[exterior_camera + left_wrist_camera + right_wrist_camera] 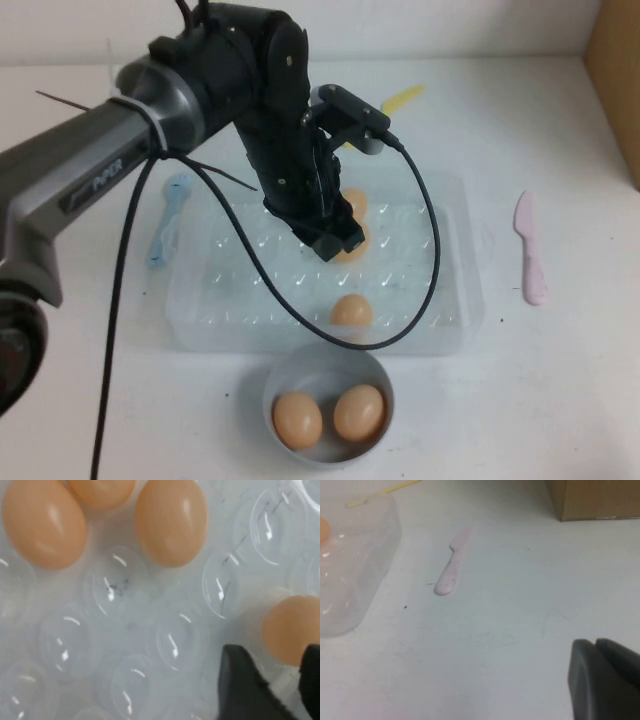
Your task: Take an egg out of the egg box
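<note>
High view puts your left gripper (pixel 340 243) down inside the egg box (pixel 450 300), over the egg (pixel 354 240) in a middle cup — the left wrist view shows its fingers (pixel 250 690) parted just short of that egg (pixel 290 629), not yet closed on it. Your right gripper (pixel 605 680) (fingers together, holding nothing) hovers over the table (pixel 495 630) near a pink knife (pixel 452 570). Two eggs sit in the bowl (pixel 328 450).

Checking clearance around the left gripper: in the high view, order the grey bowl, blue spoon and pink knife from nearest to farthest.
From the left gripper, over the egg box:
1. Grey bowl, at the near edge.
2. Blue spoon, left of the box.
3. Pink knife, far right.
</note>
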`<act>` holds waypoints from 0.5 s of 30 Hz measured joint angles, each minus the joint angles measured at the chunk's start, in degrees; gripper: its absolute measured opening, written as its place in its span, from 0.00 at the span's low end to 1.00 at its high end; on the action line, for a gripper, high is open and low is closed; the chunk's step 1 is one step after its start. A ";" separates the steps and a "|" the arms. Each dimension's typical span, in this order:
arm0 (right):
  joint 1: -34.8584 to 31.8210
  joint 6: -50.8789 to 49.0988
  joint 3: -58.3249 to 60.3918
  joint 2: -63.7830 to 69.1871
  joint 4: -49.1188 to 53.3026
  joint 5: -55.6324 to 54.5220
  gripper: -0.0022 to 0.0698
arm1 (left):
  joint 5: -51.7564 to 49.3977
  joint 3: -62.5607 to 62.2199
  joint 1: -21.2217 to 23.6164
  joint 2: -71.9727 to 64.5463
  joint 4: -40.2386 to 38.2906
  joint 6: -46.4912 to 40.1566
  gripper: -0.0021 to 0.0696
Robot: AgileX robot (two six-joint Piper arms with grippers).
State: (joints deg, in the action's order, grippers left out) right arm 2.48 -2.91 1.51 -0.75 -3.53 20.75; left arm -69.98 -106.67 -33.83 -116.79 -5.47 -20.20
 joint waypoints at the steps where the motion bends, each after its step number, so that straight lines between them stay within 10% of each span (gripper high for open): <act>1: 0.00 0.00 0.00 0.00 0.00 0.00 0.01 | 0.00 -0.30 -0.22 -0.58 -0.13 -0.11 0.39; 6: 0.00 0.00 0.00 0.00 0.00 0.00 0.01 | 0.00 -0.57 -0.55 -2.68 -2.09 1.90 0.68; 15: 0.00 0.00 0.00 0.00 0.00 0.00 0.01 | 0.00 -0.58 -4.52 -3.02 -2.93 2.85 0.73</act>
State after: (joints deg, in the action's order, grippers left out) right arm 2.48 -2.91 1.51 -0.75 -3.53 20.75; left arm -69.98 -107.25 -38.35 -119.81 -8.40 -17.35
